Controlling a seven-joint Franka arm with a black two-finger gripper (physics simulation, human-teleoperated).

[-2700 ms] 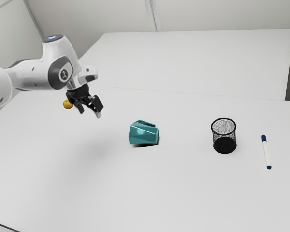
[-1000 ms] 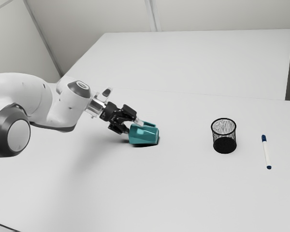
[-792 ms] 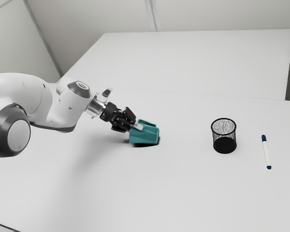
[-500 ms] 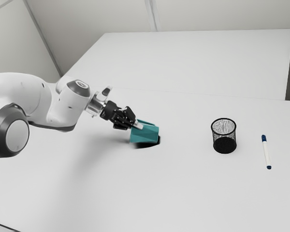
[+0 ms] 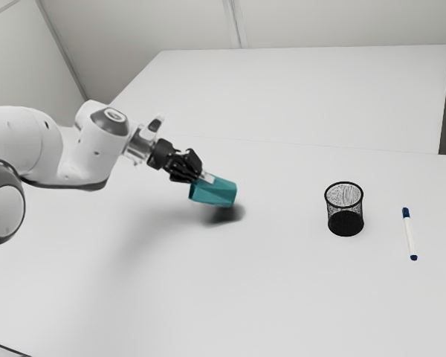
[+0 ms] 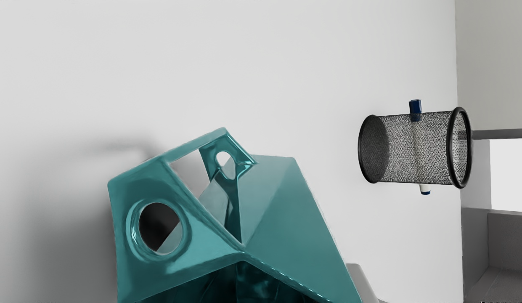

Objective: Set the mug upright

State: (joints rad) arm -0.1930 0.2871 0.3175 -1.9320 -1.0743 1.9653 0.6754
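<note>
Mug: the teal mug (image 5: 215, 193) is tilted and clear of the desk (image 5: 282, 297), its mouth toward the hand (image 5: 204, 178).
Hand: closed on the mug at its mouth end, coming from 10 o'clock of it in the exterior view.
Shadow: a dark patch (image 5: 224, 215) on the desk at 5 o'clock from the mug, apart from it.
Mesh cup: black (image 5: 345, 212), upright on the desk, at 3 o'clock from the mug, well apart.
Marker: white with blue ends (image 5: 409, 233), lying between 3 and 4 o'clock from the mesh cup.
Desk: smooth and white, with a broad soft shadow toward 8 o'clock.
Room: pale grey wall (image 5: 312, 22) at 12 o'clock, with a vertical strip (image 5: 236, 22).
</note>
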